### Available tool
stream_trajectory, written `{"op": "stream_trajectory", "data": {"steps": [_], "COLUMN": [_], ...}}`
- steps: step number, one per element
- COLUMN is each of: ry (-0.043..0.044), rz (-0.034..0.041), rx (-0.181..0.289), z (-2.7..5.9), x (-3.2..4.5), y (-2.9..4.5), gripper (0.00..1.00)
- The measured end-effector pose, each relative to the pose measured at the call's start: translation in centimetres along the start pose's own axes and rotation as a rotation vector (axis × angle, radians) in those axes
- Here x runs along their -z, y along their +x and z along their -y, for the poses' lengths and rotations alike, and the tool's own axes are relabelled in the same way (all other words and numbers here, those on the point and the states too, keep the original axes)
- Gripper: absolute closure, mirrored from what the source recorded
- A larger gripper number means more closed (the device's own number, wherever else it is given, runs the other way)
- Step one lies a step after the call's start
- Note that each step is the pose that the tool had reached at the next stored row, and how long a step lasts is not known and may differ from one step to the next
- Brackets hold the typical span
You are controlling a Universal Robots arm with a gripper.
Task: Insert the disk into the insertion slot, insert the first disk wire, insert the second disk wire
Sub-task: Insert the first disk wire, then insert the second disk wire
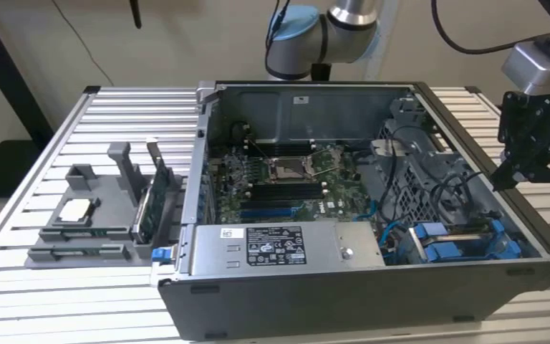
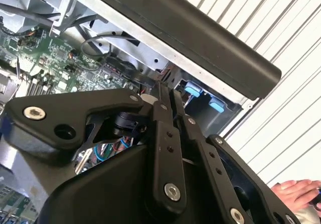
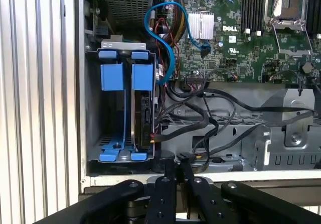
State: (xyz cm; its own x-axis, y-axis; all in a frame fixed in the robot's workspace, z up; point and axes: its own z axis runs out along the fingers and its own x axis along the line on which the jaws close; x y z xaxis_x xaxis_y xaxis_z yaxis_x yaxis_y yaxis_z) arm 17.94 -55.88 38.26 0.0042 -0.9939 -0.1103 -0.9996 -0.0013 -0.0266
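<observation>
In the exterior view, the black gripper (image 1: pixel 498 183) was held at the grey steel computer case's (image 1: pixel 351 301) rim. In the first wrist view, the blue-framed disk (image 3: pixel 144 116) was seen seated in the case's corner insertion slot (image 3: pixel 93 108). In the second wrist view, the flat fingers (image 2: pixel 161 128) were pressed together, empty.

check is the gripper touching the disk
Apart: the exterior view shows the gripper up at the case rim, clear of the disk down inside.

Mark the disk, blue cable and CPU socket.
disk (image 3: pixel 146 118), first wrist view, on its dark side edge.
blue cable (image 3: pixel 172 58), first wrist view, on the descending stretch of its loop.
CPU socket (image 3: pixel 288 2), first wrist view, centre of its metal frame.
</observation>
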Motion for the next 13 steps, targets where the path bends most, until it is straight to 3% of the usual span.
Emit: {"op": "stream_trajectory", "data": {"steps": [6,8,13], "ry": [0.0001,0.0002,0.0002], "rz": [0.0000,-0.0041,-0.0091], "rx": [-0.002,-0.002,-0.002], "z": [-0.05,-0.17,-1.08], "x": [-0.03,-0.01,0.03], "y": [0.01,0.00,-0.01], "gripper": [0.84,0.84,0.84]}}
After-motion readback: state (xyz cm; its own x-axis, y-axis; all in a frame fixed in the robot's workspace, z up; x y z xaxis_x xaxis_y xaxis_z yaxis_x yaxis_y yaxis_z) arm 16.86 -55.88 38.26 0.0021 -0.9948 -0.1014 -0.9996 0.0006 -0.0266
